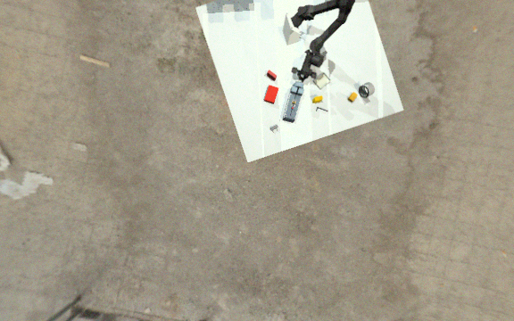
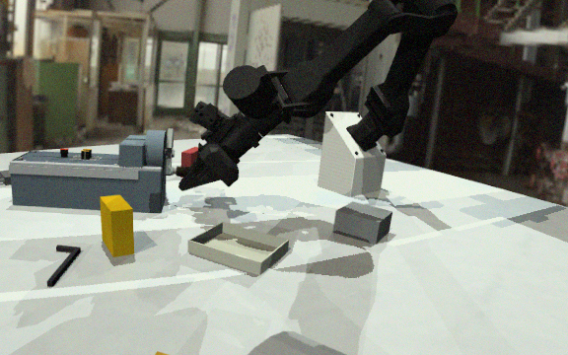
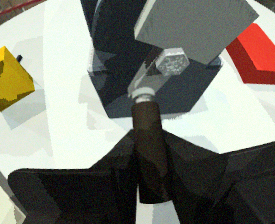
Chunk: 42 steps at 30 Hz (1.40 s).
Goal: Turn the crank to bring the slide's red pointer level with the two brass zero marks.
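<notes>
The machine (image 2: pixel 82 184) (image 1: pixel 294 102) (image 3: pixel 117 26) is a blue-grey box with a slide on top and a round crank disc (image 2: pixel 158 145) on its right end. On top, a small red pointer (image 2: pixel 63 152) stands a little to the left of a brass mark (image 2: pixel 86 154). My gripper (image 2: pixel 185 178) (image 1: pixel 299 76) (image 3: pixel 144 133) is at the crank end and shut on the dark crank handle (image 3: pixel 148 129). The handle joins a grey crank arm with a hex bolt (image 3: pixel 172 63).
On the white table stand a yellow block (image 2: pixel 116 224) (image 3: pixel 7 79), a black hex key (image 2: pixel 64 263), a shallow tray (image 2: pixel 239 247), a grey block (image 2: pixel 363 222) and a white wedge (image 2: pixel 345 158). A red block (image 2: pixel 189 157) (image 3: pixel 261 52) lies behind the crank.
</notes>
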{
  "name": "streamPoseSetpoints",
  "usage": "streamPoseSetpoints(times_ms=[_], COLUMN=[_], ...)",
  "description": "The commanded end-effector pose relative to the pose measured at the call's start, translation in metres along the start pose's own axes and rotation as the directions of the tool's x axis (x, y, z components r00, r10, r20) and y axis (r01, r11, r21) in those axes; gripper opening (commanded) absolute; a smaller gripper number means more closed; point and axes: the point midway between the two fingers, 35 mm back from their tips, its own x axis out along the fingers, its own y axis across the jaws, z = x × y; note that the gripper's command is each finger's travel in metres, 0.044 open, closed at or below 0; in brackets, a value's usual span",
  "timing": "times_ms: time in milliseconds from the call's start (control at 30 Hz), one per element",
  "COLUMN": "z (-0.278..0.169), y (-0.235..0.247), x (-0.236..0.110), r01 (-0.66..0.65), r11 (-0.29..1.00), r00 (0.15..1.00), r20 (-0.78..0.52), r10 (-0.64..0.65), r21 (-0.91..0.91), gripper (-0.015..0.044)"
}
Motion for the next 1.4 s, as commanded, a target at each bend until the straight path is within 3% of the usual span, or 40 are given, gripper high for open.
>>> streamPoseSetpoints(times_ms=[0,567,1067,1367], z=[0.000,0.000,0.041,0.106], y=[0.000,0.000,0.000,-0.004], x=[0.000,0.000,-0.039,-0.102], r01=[0.000,0.000,0.002,0.015], r11=[1.000,1.000,1.000,1.000], r00=[1.000,1.000,1.000,1.000], r20=[0.000,0.000,0.001,0.002], r10=[0.000,0.000,-0.002,-0.015], r21=[0.000,0.000,-0.001,0.005], gripper=[0.0000,0.0440,0.0440,0.0440])
